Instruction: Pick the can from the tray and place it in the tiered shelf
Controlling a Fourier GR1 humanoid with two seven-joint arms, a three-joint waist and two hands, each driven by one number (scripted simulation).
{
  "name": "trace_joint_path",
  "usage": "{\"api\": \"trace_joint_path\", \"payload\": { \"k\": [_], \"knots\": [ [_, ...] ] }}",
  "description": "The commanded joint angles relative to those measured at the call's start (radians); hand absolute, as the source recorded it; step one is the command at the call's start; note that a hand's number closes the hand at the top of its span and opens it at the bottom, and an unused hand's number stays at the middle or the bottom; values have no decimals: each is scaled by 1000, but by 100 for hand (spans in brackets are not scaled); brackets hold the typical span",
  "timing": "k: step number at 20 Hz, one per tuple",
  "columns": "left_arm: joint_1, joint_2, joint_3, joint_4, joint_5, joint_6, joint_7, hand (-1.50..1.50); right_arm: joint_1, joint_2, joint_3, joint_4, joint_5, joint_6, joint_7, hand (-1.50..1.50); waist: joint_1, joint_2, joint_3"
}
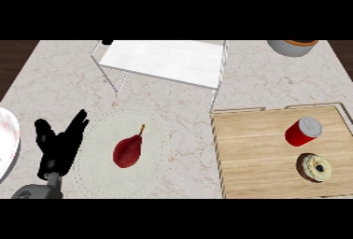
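Note:
A red can [302, 131] with a silver top stands tilted on the wooden tray [255, 154] at the right. The white tiered shelf [165, 60] with thin wire legs stands at the back centre. My left hand [59, 142] rests open at the lower left, fingers pointing up, far from the can. My right hand does not show.
A round iced pastry [315, 167] lies on the tray just in front of the can. A dark red pear [128, 150] sits on a pale round mat [124, 154]. A white plate's edge [7, 140] shows at far left. A grey pot [293, 47] stands at the back right.

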Motion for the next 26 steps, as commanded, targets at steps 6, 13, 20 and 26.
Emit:
{"api": "trace_joint_path", "payload": {
  "k": [6,13,20,26],
  "knots": [
    [-32,-20,21,38,-3,-28,36,0,-132,93,143,40,141,53,214,-150,-4,4,-2],
    [-15,-49,34,66,-44,-29,-10,0,-88,204,213,-42,294,53,316,-150,-13,2,-2],
    [3,-53,62,-11,-46,-27,54,0,-71,305,222,2,477,36,302,-150,-8,2,-2],
    [-9,-54,77,10,-57,-76,69,0,1,379,201,-73,557,41,324,-150,-12,2,-2]
  ]
}}
